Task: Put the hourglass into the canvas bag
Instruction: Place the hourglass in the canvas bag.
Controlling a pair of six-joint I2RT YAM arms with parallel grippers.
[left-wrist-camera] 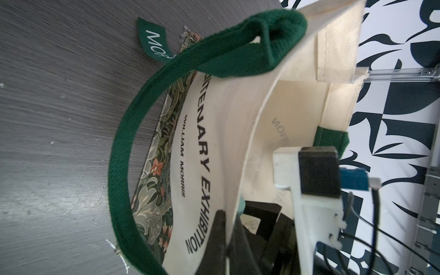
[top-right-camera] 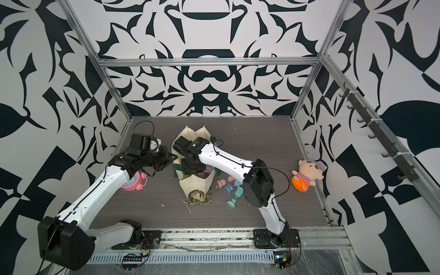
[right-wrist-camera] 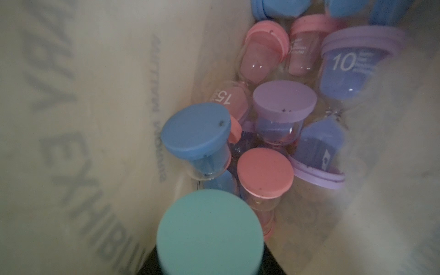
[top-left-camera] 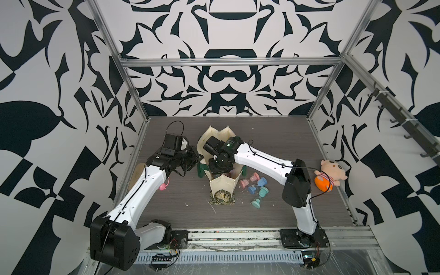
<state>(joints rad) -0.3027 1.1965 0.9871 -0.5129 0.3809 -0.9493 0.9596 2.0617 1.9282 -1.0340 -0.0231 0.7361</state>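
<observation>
The cream canvas bag (top-left-camera: 222, 184) (top-right-camera: 194, 184) stands open mid-table, and its green handle (left-wrist-camera: 123, 142) loops outward. My left gripper (left-wrist-camera: 228, 235) (top-left-camera: 198, 158) is shut on the bag's side rim, pinching the canvas wall (left-wrist-camera: 214, 142). My right gripper (right-wrist-camera: 210, 266) reaches down inside the bag (right-wrist-camera: 71, 119) and is shut on a teal-capped hourglass (right-wrist-camera: 209, 233); in both top views its jaws are hidden by the wrist. Several pink, blue and purple hourglasses (right-wrist-camera: 283, 100) lie at the bag's bottom. Several more hourglasses (top-left-camera: 256, 189) (top-right-camera: 229, 188) lie on the table to the right of the bag.
A pink alarm clock (top-right-camera: 133, 184) sits under my left forearm. A plush doll (top-left-camera: 328, 175) (top-right-camera: 307, 177) lies at the table's right edge. Metal frame posts and patterned walls enclose the table, with a hook rail (top-left-camera: 404, 123) on the right wall.
</observation>
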